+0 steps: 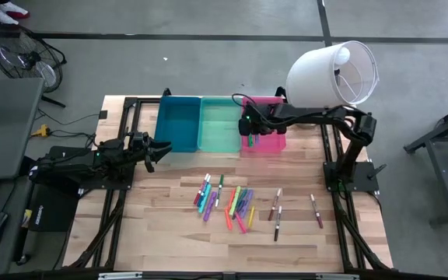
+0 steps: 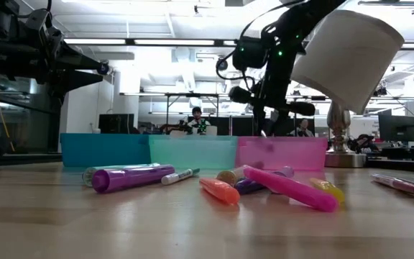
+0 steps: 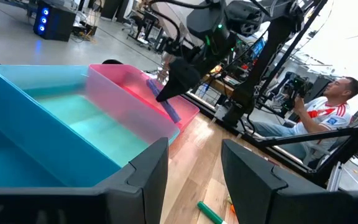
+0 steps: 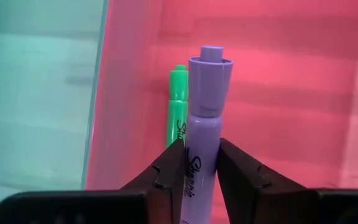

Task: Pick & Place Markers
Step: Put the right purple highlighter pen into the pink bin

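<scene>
My right gripper (image 1: 249,128) hangs over the pink bin (image 1: 274,144) at the far side of the table, shut on a purple marker (image 4: 204,106). A green marker (image 4: 178,106) lies on the pink bin's floor (image 4: 278,93) just beside it. Several more markers (image 1: 228,202) in pink, purple, green, orange and yellow lie scattered on the wooden table's middle. My left gripper (image 1: 158,149) waits level at the table's left, by the blue bin (image 1: 177,124), open with nothing between its fingers (image 3: 148,174). My right gripper pinches the purple marker's barrel (image 4: 201,168) between its two fingers. The fingers slant steeply down from above, and the marker lies across them, sticking out on both sides. Its capped end (image 4: 210,59) points toward the far side over the pink bin, lifted off the table.
The mint green bin (image 1: 218,124) stands between the blue and pink bins along the far edge. A big white lampshade (image 1: 333,74) hangs over the far right corner. Two dark red markers (image 1: 277,210) and one more (image 1: 316,210) lie to the right. A person (image 3: 328,112) sits beyond the table.
</scene>
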Available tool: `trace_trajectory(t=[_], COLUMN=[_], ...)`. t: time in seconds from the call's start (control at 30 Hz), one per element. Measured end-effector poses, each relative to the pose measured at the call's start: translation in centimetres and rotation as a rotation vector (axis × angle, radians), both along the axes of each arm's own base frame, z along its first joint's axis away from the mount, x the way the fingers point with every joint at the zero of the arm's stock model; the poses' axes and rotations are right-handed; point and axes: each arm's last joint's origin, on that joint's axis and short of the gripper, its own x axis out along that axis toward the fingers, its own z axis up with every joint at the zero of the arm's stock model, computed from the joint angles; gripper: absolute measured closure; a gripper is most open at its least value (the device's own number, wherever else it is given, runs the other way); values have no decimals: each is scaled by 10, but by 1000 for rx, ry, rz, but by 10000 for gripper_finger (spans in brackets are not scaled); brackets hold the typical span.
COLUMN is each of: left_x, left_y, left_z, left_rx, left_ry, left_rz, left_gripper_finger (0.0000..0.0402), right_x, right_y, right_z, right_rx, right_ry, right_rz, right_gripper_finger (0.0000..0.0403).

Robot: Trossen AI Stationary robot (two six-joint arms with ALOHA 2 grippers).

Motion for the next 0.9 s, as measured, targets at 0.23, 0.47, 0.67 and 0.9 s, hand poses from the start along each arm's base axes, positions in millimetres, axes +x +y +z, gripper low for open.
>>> trace_trajectory(t=[0.23,0.47,0.67,0.9], left_x=[0,0,0,0], left_y=[0,0,0,0], left_z=[0,0,0,0], left_rx=[0,0,0,0], left_ry=[0,0,0,1], left_rz=[0,0,0,0], left_gripper_finger=[254,254,254,254], right_x=[1,4,3,-2], right_y=[0,13,52,114], right_z=[-1,13,48,59], right_rx=[14,-7,-63,13], right_ry=[-4,-57,-150,-157], right_rz=[5,79,150,224], right_gripper_finger=[282,232,204,202])
